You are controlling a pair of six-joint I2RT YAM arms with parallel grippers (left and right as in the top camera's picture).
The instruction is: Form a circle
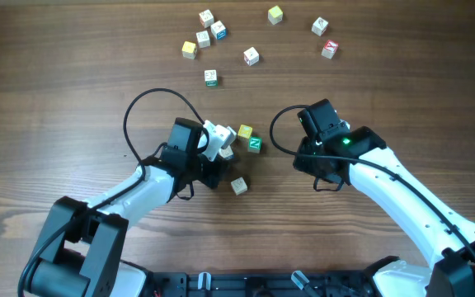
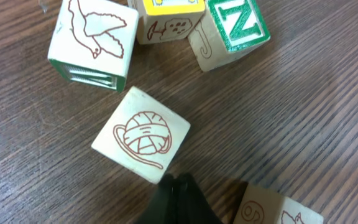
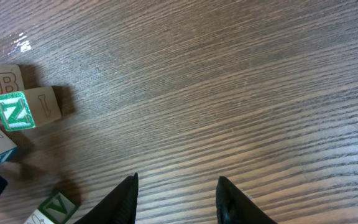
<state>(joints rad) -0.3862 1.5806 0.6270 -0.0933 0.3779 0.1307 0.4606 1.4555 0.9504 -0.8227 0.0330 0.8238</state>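
Green "N" cube [image 3: 14, 111] beside "B" cube [image 3: 5, 81], green "V" cube [image 3: 58, 208] apart

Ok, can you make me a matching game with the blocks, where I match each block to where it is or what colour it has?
Things:
1. N cube
2. yarn-ball cube
3. bird cube
4. red cube

Clues:
A. far from both arms
B. just ahead of the shut left fingers
C. green letter on top
D. leftmost in the left wrist view

Pairs: 1-C, 2-B, 3-D, 4-A.
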